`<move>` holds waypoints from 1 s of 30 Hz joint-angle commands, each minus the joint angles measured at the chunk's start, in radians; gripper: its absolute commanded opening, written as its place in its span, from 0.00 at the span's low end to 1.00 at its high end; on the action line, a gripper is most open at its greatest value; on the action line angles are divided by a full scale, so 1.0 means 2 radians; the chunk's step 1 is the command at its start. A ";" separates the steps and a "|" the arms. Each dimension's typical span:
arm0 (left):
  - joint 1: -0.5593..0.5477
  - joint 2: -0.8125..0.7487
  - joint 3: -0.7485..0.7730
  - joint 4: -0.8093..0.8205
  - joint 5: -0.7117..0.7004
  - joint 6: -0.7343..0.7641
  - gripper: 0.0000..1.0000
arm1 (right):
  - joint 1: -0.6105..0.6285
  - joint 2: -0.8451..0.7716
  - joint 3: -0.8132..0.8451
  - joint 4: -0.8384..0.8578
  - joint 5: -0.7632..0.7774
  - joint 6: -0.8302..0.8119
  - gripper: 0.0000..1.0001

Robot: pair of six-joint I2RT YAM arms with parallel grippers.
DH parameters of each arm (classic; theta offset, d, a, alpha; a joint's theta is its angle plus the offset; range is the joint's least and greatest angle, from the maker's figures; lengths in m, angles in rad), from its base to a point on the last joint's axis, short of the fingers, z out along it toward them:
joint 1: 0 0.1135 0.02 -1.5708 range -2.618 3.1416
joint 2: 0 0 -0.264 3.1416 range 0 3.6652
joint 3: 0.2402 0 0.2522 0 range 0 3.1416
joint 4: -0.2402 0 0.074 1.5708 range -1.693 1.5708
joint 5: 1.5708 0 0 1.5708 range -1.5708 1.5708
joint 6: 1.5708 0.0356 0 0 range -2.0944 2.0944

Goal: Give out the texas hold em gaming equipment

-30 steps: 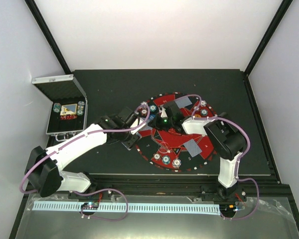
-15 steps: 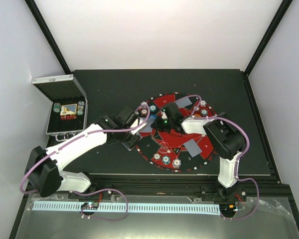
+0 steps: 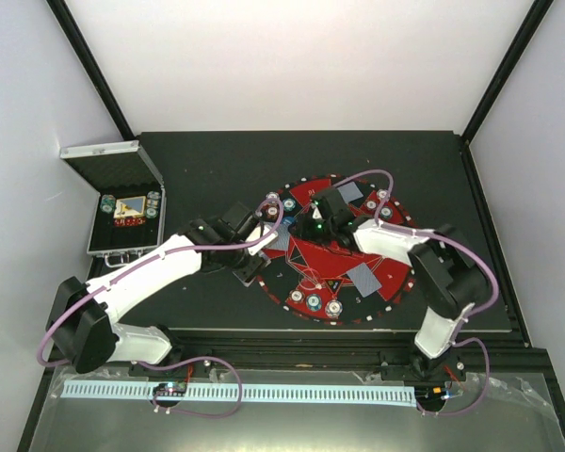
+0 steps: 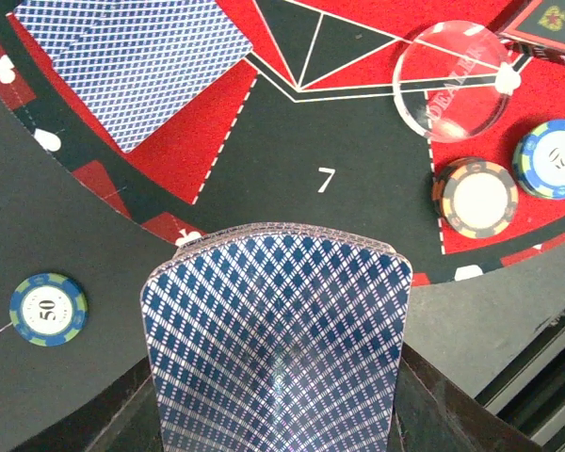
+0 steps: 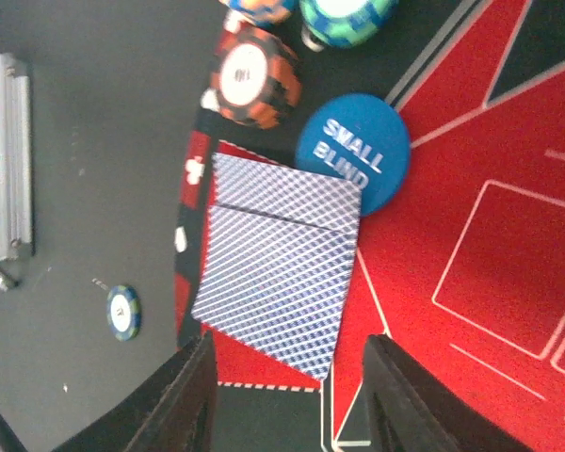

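Holding, left gripper [image 4: 278, 400]: clamped on deck [image 4: 278, 320] of blue-backed cards, backs up, front edge bowed slightly; sat at edge of mat [image 4: 358, 179], by the printed 7.
right gripper [image 5: 290, 353]: jaws stood apart, nothing between them; hung over dealt cards [image 5: 278, 278].
dealt cards: two, overlapped, face down on red field at mat's left edge; top corner met small blind disc [image 5: 351, 153].
small blind disc: blue, flat on mat, lettering up.
chips by disc: orange-black stack [image 5: 254, 80] just beside it, teal stack [image 5: 344, 14] next along, cut off by frame edge.
dealer button [image 4: 452, 80]: clear, lay on mat; white-centred stack [image 4: 477, 196] and blue-green stack [image 4: 556, 160] stood near it, side by side.
loose chip [image 4: 47, 309]: blue, marked 50, lay alone on black table [image 4: 19, 235], just off mat.
case [image 3: 122, 212]: lid open, far left of table, well apart from mat; held a few chips, rest too small to tell.
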 commanded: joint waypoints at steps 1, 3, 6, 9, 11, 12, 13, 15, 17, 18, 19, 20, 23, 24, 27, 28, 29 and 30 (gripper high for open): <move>-0.003 -0.031 -0.006 0.015 0.033 0.012 0.52 | -0.006 -0.074 -0.024 -0.023 0.029 -0.046 0.48; -0.011 -0.039 -0.013 0.022 0.047 0.014 0.52 | -0.012 -0.115 -0.048 -0.024 0.017 -0.066 0.53; -0.030 -0.049 -0.021 0.032 0.063 0.016 0.52 | -0.030 -0.182 -0.089 -0.028 -0.021 -0.091 0.60; -0.055 -0.054 -0.029 0.039 0.068 0.016 0.52 | -0.043 -0.242 -0.133 -0.034 -0.077 -0.121 0.65; -0.074 -0.053 -0.032 0.041 0.075 0.016 0.52 | -0.044 -0.267 -0.148 -0.047 -0.135 -0.151 0.67; -0.082 -0.050 -0.033 0.041 0.077 0.016 0.52 | -0.044 -0.273 -0.157 -0.048 -0.168 -0.159 0.67; -0.091 -0.048 -0.032 0.040 0.078 0.016 0.52 | -0.044 -0.278 -0.171 -0.040 -0.204 -0.161 0.68; -0.104 -0.041 -0.028 0.037 0.081 0.017 0.52 | -0.041 -0.286 -0.194 -0.014 -0.266 -0.155 0.70; -0.113 -0.032 -0.023 0.033 0.085 0.017 0.52 | -0.035 -0.291 -0.212 0.004 -0.304 -0.148 0.71; -0.118 -0.027 -0.020 0.030 0.086 0.017 0.52 | -0.031 -0.292 -0.218 0.011 -0.310 -0.147 0.72; -0.121 -0.022 -0.016 0.026 0.087 0.018 0.52 | -0.027 -0.291 -0.223 0.016 -0.314 -0.146 0.73; -0.125 -0.014 -0.010 0.021 0.088 0.017 0.52 | -0.023 -0.289 -0.226 0.022 -0.319 -0.146 0.73; -0.135 0.011 0.001 0.012 0.084 0.015 0.52 | -0.010 -0.273 -0.224 0.038 -0.338 -0.143 0.74; -0.138 0.015 0.002 0.012 0.082 0.015 0.52 | -0.004 -0.268 -0.221 0.040 -0.342 -0.145 0.74; -0.144 0.019 0.001 0.012 0.080 0.015 0.52 | 0.010 -0.250 -0.215 0.048 -0.337 -0.155 0.74; -0.145 0.019 0.001 0.012 0.080 0.015 0.52 | 0.012 -0.243 -0.216 0.051 -0.336 -0.155 0.74; -0.145 0.018 0.001 0.012 0.079 0.015 0.52 | 0.012 -0.235 -0.217 0.053 -0.338 -0.156 0.74; -0.146 0.018 0.001 0.011 0.079 0.015 0.52 | 0.013 -0.228 -0.217 0.054 -0.340 -0.158 0.73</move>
